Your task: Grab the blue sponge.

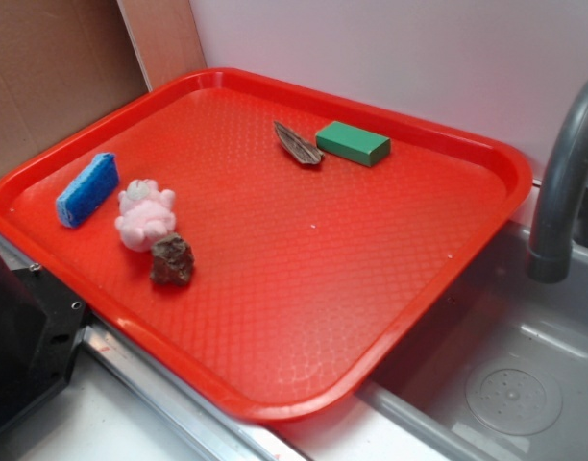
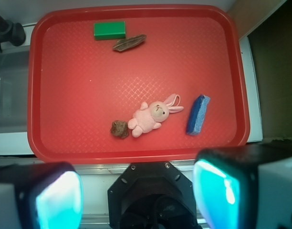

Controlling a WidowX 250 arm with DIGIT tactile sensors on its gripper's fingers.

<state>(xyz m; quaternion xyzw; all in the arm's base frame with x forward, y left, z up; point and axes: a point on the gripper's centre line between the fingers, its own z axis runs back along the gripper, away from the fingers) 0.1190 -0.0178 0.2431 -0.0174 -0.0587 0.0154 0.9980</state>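
Blue sponge [image 2: 198, 115], tray [image 2: 136, 67] 4 o'clock; pink bunny [image 2: 153, 116] beside, at its 9 o'clock. Tool [image 2: 136, 191] fingers apart, empty.

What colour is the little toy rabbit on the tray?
The rabbit is pale pink, clearest in the wrist view.

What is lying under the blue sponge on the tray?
Only the red tray is under the blue sponge; it lies flat beside the pink bunny. The tray patch beneath it is covered.
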